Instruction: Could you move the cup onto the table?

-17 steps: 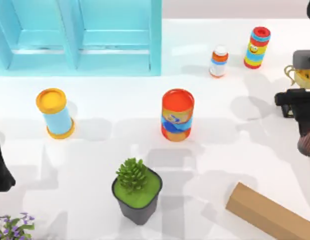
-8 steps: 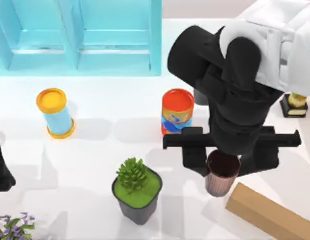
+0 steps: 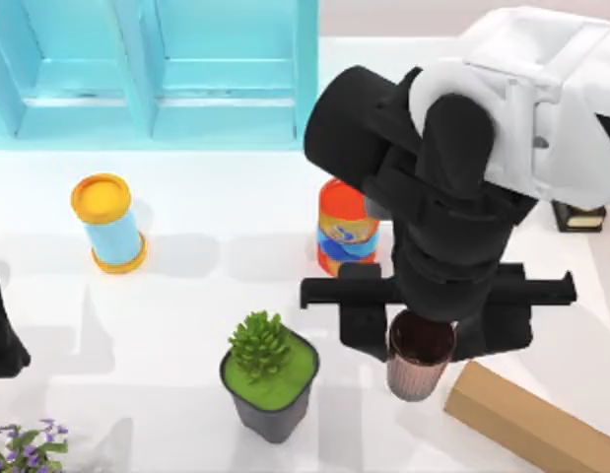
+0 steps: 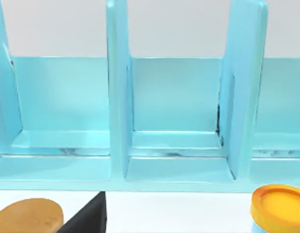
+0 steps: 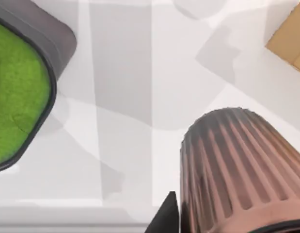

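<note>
The cup [image 3: 420, 363] is a ribbed, dark reddish-brown tumbler, held upright in my right gripper [image 3: 421, 335], which is shut on it with a finger on each side. It hangs over the white table [image 3: 186, 296], between the plant pot [image 3: 270, 379] and the cardboard box [image 3: 526, 424]. The right wrist view shows the cup [image 5: 237, 170] close up above the white surface, with the pot [image 5: 19, 92] off to one side. My left arm [image 3: 1, 330] is parked at the table's left edge.
An orange-red can [image 3: 346, 232] stands just behind the right arm. A light-blue cabinet [image 3: 157, 69] fills the back left. A yellow-lidded blue cylinder [image 3: 109, 222] stands at the left, a trophy's black base [image 3: 580, 217] at the right, and purple flowers [image 3: 24, 448] at the front left corner.
My right arm has swung in from the right edge with the cup to the front middle, and has since shifted slightly left and forward. The left arm stays still.
</note>
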{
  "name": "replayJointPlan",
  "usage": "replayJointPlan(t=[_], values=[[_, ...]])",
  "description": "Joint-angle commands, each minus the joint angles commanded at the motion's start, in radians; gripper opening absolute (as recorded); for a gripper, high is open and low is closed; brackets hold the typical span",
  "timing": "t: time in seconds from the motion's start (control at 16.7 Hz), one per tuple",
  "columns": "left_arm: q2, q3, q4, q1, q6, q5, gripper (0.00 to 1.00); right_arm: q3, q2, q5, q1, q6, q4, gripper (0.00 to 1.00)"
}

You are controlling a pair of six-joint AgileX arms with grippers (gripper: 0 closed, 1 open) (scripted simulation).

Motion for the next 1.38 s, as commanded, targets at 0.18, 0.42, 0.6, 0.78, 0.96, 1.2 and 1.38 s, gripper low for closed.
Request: replayJointPlan(t=[0.18, 0.42, 0.6, 0.78, 0.96, 1.2, 1.38], values=[[0.000, 0.000, 0.000, 0.000, 0.000, 0.000, 1.00, -0.054, 0.008, 0.001, -0.001, 0.000, 0.033, 0.00], [0.000, 0.000, 0.000, 0.000, 0.000, 0.000, 1.00, -0.159, 0.025, 0.005, -0.002, 0.000, 0.129, 0.00], [0.000, 0.000, 0.000, 0.000, 0.000, 0.000, 1.00, -0.202, 0.033, 0.004, 0.005, 0.002, 0.213, 0.00], [0.000, 0.000, 0.000, 0.000, 0.000, 0.000, 1.00, -0.212, 0.037, 0.001, 0.009, 0.005, 0.251, 0.00], [0.000, 0.000, 0.000, 0.000, 0.000, 0.000, 1.00, -0.212, 0.037, 0.001, 0.009, 0.005, 0.251, 0.00], [0.000, 0.000, 0.000, 0.000, 0.000, 0.000, 1.00, -0.212, 0.037, 0.001, 0.009, 0.005, 0.251, 0.30], [0.000, 0.000, 0.000, 0.000, 0.000, 0.000, 1.00, -0.212, 0.037, 0.001, 0.009, 0.005, 0.251, 0.53]])
